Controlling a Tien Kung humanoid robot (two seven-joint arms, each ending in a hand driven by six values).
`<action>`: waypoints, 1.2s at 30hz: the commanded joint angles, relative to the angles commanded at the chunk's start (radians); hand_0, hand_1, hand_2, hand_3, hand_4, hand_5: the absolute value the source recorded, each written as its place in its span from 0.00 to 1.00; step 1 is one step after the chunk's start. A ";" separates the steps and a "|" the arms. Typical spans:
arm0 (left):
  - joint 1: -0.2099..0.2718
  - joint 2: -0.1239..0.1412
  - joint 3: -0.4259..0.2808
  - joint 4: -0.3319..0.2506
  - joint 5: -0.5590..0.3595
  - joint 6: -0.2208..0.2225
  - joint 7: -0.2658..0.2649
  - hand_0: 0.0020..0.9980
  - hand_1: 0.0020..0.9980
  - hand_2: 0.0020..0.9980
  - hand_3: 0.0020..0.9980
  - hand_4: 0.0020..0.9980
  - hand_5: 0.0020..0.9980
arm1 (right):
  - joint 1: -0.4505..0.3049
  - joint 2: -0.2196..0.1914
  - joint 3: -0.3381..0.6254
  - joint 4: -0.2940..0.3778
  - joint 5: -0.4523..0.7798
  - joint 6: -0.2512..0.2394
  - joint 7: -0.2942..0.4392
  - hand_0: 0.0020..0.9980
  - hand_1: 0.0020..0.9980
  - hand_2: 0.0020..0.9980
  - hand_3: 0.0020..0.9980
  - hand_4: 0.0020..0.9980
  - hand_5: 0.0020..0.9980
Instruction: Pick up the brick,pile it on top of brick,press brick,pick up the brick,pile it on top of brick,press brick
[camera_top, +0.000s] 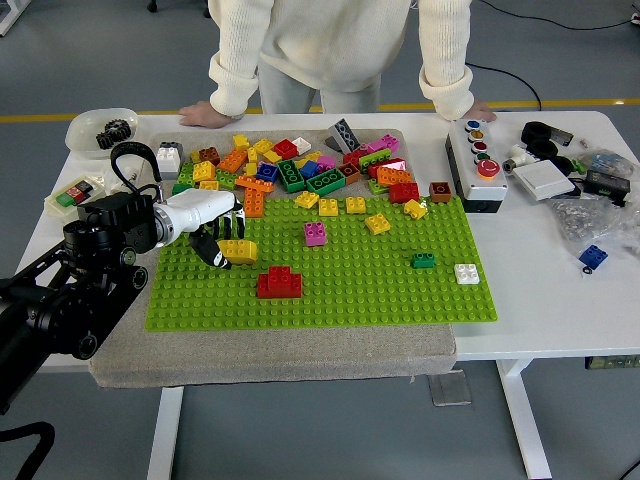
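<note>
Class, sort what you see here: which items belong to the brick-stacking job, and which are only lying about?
Belongs to the job:
- left hand
- yellow plastic brick it grips
- red plastic brick on the baseplate
- green studded baseplate
- heap of loose coloured bricks

Just lying about:
- white button box
- clear dish of black gears
- blue brick off the baseplate

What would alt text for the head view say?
The robot's left hand grips a yellow brick just above a green baseplate, near a red brick. A heap of loose bricks lies behind, where a person leans both hands on the table.
</note>
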 joint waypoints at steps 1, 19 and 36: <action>0.000 0.000 -0.003 -0.001 0.000 -0.002 0.000 0.51 0.41 0.42 0.49 0.93 0.00 | 0.000 0.000 -0.001 0.000 0.000 0.000 0.000 0.74 0.65 0.72 0.59 0.82 0.33; 0.003 0.000 0.003 0.010 0.000 -0.011 -0.007 0.55 0.45 0.47 0.54 0.92 0.00 | -0.003 0.000 -0.003 0.000 -0.001 0.000 0.000 0.74 0.65 0.72 0.59 0.82 0.33; 0.001 0.001 0.001 0.013 0.000 -0.021 -0.049 0.58 0.46 0.45 0.49 0.93 0.00 | -0.001 -0.001 0.001 0.000 -0.004 0.001 0.001 0.74 0.65 0.72 0.59 0.82 0.33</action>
